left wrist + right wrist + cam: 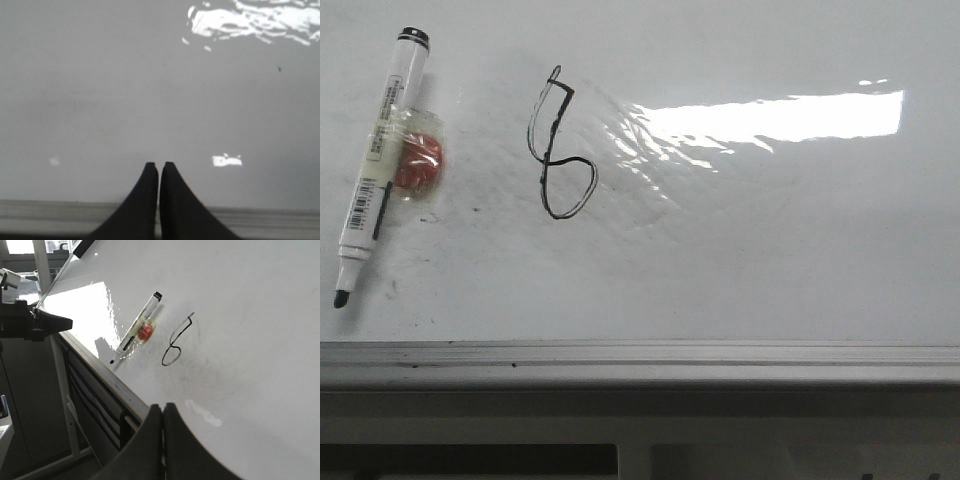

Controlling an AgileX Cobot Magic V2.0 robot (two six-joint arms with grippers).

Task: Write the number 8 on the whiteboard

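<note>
The number 8 [558,150] is drawn in thin black line on the whiteboard [770,260], left of the glare patch. It also shows in the right wrist view [176,342]. A white marker [378,165] lies uncapped on the board at the far left, tip toward the ledge, with a red lump in clear tape [417,165] stuck to it. My left gripper [159,164] is shut and empty over bare board near the ledge. My right gripper [162,405] is shut and empty over the board's near edge, well away from the marker [137,327]. Neither gripper shows in the front view.
A pale grey ledge [640,362] runs along the board's near edge. A bright glare patch [770,118] lies right of the figure. In the right wrist view the left arm [30,322] hangs beyond the board's edge, above a grey frame [75,425].
</note>
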